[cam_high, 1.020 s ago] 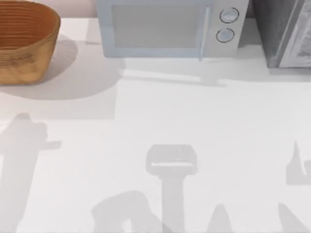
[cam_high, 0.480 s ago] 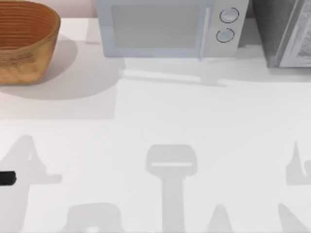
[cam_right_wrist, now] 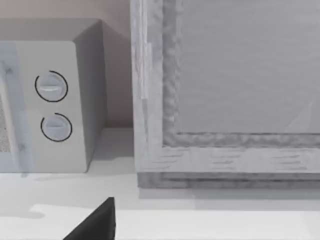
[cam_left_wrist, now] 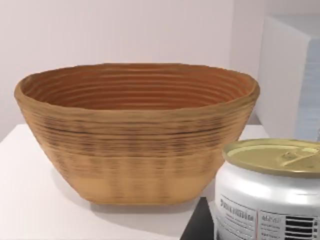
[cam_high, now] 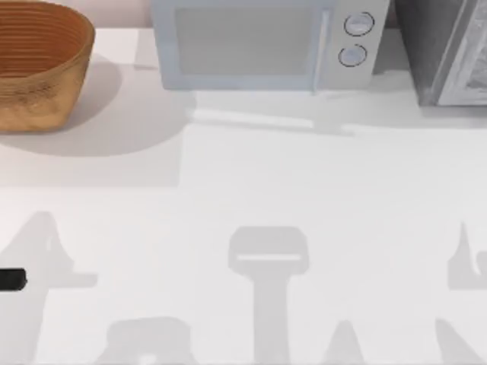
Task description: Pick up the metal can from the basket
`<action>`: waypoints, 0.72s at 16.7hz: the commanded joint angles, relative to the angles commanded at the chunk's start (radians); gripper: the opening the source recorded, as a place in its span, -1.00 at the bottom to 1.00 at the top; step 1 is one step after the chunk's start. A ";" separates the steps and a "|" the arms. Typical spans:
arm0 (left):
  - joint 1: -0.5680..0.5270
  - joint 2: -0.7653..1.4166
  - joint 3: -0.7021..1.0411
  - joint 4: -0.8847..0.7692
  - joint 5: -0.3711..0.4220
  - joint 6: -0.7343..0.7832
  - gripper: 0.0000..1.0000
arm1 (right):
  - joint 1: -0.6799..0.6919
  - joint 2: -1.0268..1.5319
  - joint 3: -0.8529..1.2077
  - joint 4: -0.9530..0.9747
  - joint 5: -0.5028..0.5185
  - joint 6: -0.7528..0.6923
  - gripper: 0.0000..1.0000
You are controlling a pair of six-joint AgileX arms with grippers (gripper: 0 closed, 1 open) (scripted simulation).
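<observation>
The metal can (cam_left_wrist: 272, 192) sits close under my left wrist camera, outside the basket (cam_left_wrist: 135, 135) and nearer than it, and I judge the lift yet to begin. Whether my left gripper (cam_high: 11, 280), at the table's (cam_high: 304, 190) left edge, actually clasps it I cannot tell. Farther back, the basket stands upright. My right arm is parked facing the grey framed box.

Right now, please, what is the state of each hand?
Left hand: the can is close up in the left wrist view, outside the basket; grip cannot be told.
Right hand: empty.
</observation>
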 joint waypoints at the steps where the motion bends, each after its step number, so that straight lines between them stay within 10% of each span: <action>1: 0.000 0.023 0.009 0.011 0.010 0.002 -1.00 | 0.000 0.000 0.000 0.000 0.000 0.000 1.00; 12: -0.043 0.643 0.309 0.350 0.358 0.075 -1.00 | 0.000 0.000 0.000 0.000 0.000 0.000 1.00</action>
